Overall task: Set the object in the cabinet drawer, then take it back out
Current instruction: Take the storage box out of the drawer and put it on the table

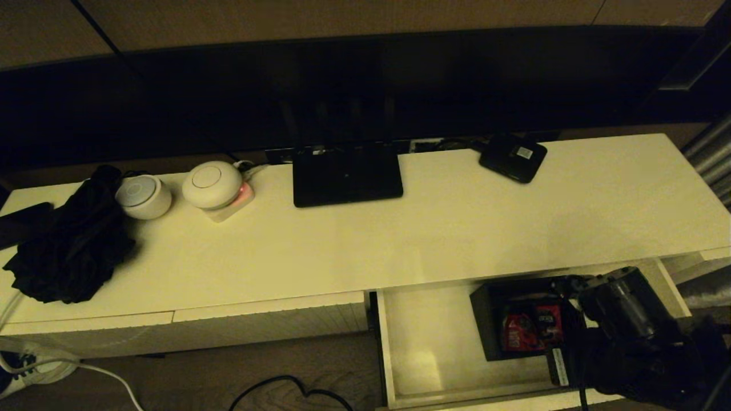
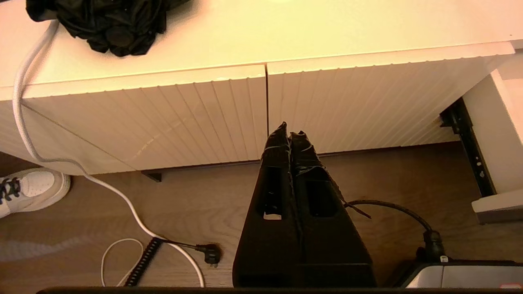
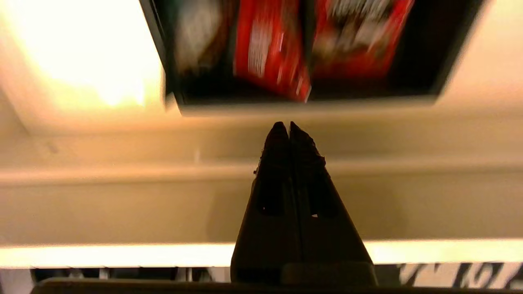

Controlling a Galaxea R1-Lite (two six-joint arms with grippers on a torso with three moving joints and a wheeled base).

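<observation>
The cabinet drawer (image 1: 434, 348) stood pulled out at the right end of the cream-white cabinet (image 1: 400, 240), its pale floor bare on the left side. The black divided box (image 1: 522, 319) lay inside the drawer toward its right and far part, with red packets (image 1: 531, 328) showing in its compartments. In the right wrist view the box (image 3: 310, 49) sat just beyond the fingertips, its near wall close to but not touching them, and the red packets (image 3: 269, 53) were blurred. The right gripper (image 3: 289, 124) hung over the near part of the drawer, on the near side of the box, with its two fingers pressed together and nothing held between them. In the head view the right arm (image 1: 634, 325) covered the right edge of the box. The left gripper (image 2: 289, 134) was parked low in front of the two closed ribbed drawer fronts (image 2: 229, 114), fingers together and empty, above the wooden floor (image 2: 184, 204). On the cabinet top stood a flat black router (image 1: 347, 174) at the far middle, a small black square device with a white label (image 1: 513, 157) to the far right, two round white devices (image 1: 177, 191) to the far left, and a crumpled black cloth (image 1: 74, 245) at the left end. A white cable (image 2: 81, 175) and a white shoe (image 2: 28, 190) lay on the floor at the left.
</observation>
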